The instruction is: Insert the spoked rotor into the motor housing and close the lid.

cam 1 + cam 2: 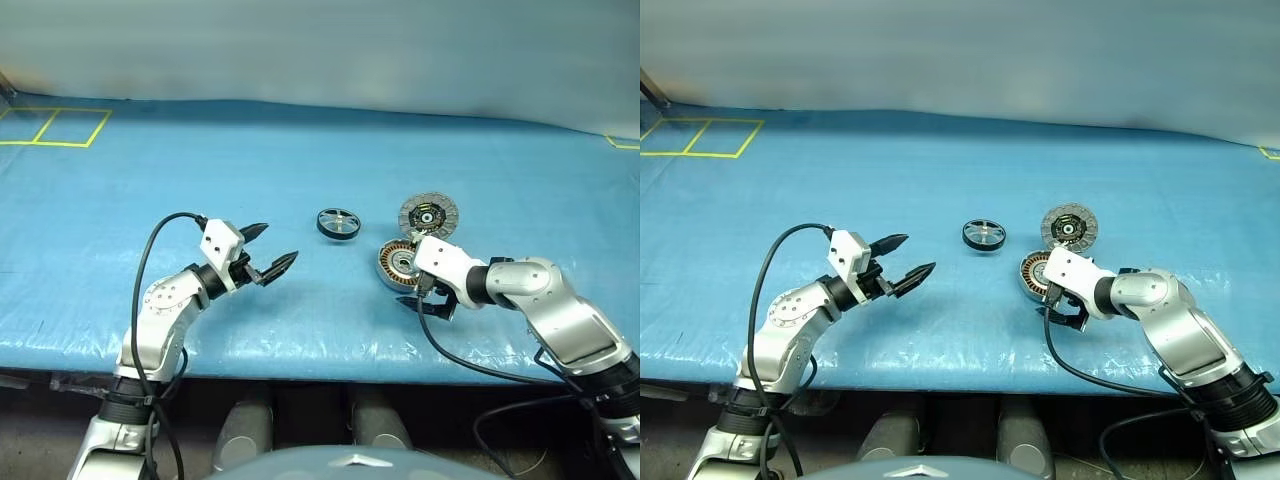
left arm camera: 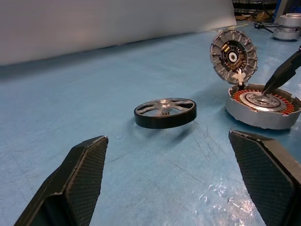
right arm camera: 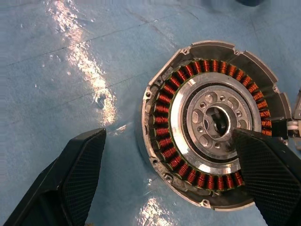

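Nearest the robot, the left gripper (image 1: 272,249) is held wide open and empty above the blue-covered table (image 1: 300,170), aimed toward the spoked rotor (image 1: 339,223) lying flat farther out. The right gripper (image 3: 171,181), equally spread and holding nothing, is poised over the motor housing (image 3: 211,125), one finger above its hub. Beyond, the lid (image 1: 429,213) is seen raised open on its hinge.

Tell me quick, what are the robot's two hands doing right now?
Left gripper: open, holding nothing, short of the spoked rotor.
Right gripper: open, holding nothing, over the motor housing.
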Robot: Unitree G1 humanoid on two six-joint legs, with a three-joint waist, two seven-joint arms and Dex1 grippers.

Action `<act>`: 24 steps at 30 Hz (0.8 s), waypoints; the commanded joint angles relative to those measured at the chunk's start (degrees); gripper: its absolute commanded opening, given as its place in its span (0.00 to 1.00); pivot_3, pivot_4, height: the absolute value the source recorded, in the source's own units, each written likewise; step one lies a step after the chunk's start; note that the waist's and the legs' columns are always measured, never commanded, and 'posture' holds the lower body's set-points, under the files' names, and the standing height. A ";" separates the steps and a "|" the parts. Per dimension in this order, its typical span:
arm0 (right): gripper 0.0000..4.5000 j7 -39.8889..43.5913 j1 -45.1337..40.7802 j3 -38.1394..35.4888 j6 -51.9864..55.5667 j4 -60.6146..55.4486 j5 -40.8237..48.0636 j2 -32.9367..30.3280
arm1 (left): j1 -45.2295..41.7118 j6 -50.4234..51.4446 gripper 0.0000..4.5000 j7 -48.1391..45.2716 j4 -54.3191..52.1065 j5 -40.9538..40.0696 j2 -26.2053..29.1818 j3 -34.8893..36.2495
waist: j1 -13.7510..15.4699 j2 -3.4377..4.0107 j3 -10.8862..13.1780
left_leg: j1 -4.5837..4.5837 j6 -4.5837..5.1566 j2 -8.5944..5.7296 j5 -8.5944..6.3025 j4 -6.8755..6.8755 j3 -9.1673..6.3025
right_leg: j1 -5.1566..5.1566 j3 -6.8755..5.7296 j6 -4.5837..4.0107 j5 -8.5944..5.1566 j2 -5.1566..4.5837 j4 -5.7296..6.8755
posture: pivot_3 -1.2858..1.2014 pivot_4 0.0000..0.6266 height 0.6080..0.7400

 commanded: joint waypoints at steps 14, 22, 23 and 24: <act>0.86 4.18 -4.28 3.84 -2.80 4.64 -3.52 -0.34 | 0.43 -1.86 1.00 0.84 -1.71 0.39 -0.64 0.40 | 0.02 0.00 0.00 | 0.01 0.00 0.00 0.00 0.01 0.00 | 0.02 0.00 0.01 0.00 0.00 0.00 | 0.52 0.24 1.00; 0.57 5.70 -6.32 5.63 -3.92 7.15 -4.94 0.77 | 1.23 -1.78 1.00 1.49 -2.39 0.26 -0.23 0.83 | 0.04 -0.01 -0.01 | 0.01 0.00 0.00 0.00 0.01 0.00 | 0.02 0.00 0.01 0.01 0.00 0.00 | 0.52 0.24 1.00; 0.52 5.91 -6.47 5.97 -4.13 7.31 -5.17 0.89 | 1.32 -1.74 1.00 1.61 -2.51 0.30 -0.14 0.92 | 0.01 -0.02 -0.01 | 0.02 0.00 0.00 0.00 0.02 0.00 | 0.03 0.00 0.01 0.01 0.00 0.00 | 0.52 0.24 1.00; 0.47 6.08 -6.56 6.24 -4.29 7.41 -5.38 0.98 | 1.40 -1.70 1.00 1.69 -2.62 0.30 -0.06 1.00 | -0.06 -0.08 -0.05 | 0.04 0.00 0.00 0.00 0.02 0.00 | 0.04 0.00 0.01 0.01 0.00 0.00 | 0.52 0.24 1.00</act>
